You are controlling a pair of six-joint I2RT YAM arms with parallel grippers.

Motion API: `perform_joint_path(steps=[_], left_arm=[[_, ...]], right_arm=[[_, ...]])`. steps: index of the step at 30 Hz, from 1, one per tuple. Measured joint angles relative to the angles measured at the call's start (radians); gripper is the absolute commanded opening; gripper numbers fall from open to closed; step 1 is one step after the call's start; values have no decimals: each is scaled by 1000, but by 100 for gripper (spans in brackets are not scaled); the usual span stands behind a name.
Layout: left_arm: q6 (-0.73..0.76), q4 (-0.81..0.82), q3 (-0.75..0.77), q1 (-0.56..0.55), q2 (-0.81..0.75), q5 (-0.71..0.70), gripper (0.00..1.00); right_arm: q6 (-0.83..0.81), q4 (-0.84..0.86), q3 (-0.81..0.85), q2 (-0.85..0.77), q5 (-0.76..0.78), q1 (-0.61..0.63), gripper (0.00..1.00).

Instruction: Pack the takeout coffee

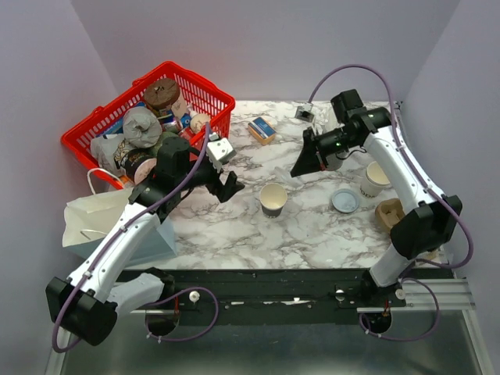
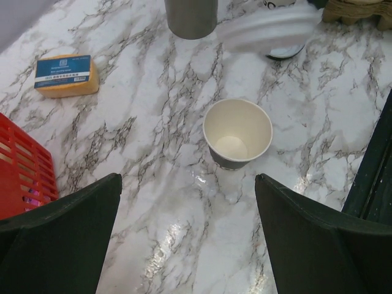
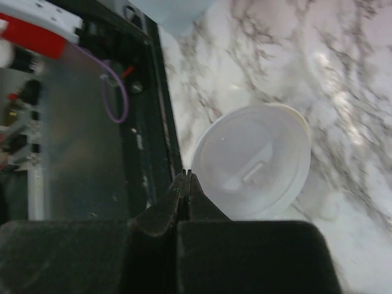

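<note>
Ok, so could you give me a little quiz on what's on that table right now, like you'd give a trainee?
1. True or false: the dark cup mid-table has a lid on.
2. Which jaws are shut on the white lid? A) left jaws B) right jaws C) both
3. Fill in: the basket at the far left is coloured ___.

Key: 1 false, the dark cup stands open. 2 B, the right jaws pinch the lid by its edge, and the left jaws stand wide open. 3 red.
</note>
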Motion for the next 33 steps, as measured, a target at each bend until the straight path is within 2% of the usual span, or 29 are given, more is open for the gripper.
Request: perform_joint_path(steps=[5,10,13,14,17,20,24,27,33], left_arm=[[51,-2,-31,-15,-47,-12,97],[88,-3,-35,-31,-50,-28,97],[93,0,-35,-40,-40,-43,97],[93,1,-35,-40,-36,-48,97],[98,5,-35,-45,-21,-64,97],[114,3,-35,-45,-16,-76,98],[136,-8,-35,-45,-21,-91,98],[143,-24,-35,-45,-32,-98,98],[129,-31,-35,-45,-37,-124,98]], right_arm=[[185,109,0,81,-164,44,1],[291,186,2,161,-274,43,1],[276,175,23,201,-273,43,9],[254,166,37,208,-260,43,19],[159,159,51,179,-195,43,37],[51,200,-6,80,-121,43,46],[-179,201,-85,-64,-17,69,50],[-373,196,-187,-160,84,138,51],[-659,194,-397,-246,279,281,50]])
